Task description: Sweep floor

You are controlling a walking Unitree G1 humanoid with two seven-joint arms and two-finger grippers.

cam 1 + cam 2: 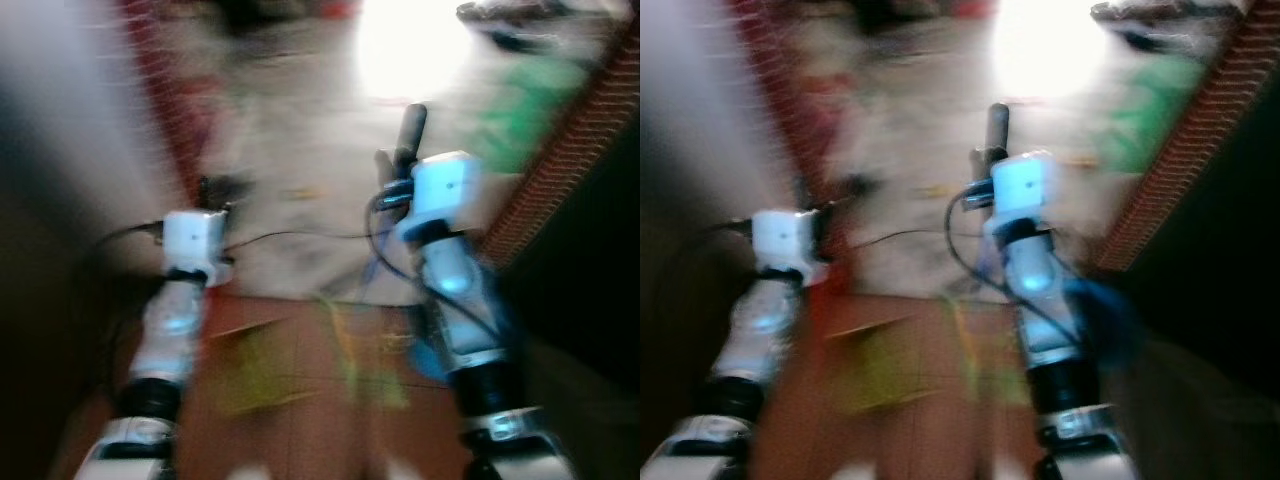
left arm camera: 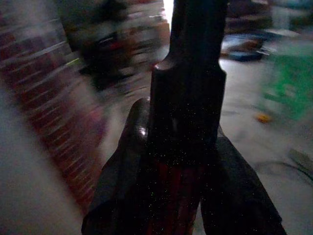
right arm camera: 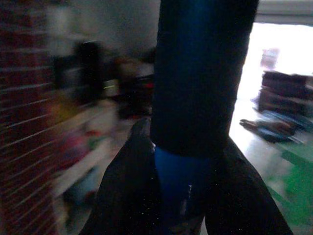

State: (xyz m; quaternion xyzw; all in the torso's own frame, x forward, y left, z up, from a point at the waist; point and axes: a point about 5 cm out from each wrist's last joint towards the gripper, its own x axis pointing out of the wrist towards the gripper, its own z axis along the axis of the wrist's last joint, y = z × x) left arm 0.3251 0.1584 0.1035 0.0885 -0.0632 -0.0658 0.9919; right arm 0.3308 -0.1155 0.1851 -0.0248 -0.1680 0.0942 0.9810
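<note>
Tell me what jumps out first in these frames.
The blazing white glare on the pale floor ahead, top centre. Below it the right gripper is shut on a blue pole with a black sleeve, and the left gripper on a dark red-tinged handle. Everything is motion-blurred.

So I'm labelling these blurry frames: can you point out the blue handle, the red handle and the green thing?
blue handle (image 3: 178, 176): right wrist view, blue shaft between the fingers.
red handle (image 2: 171, 196): left wrist view, dark red shaft between the fingers.
green thing (image 1: 520, 115): left eye view, its blurred middle.
</note>
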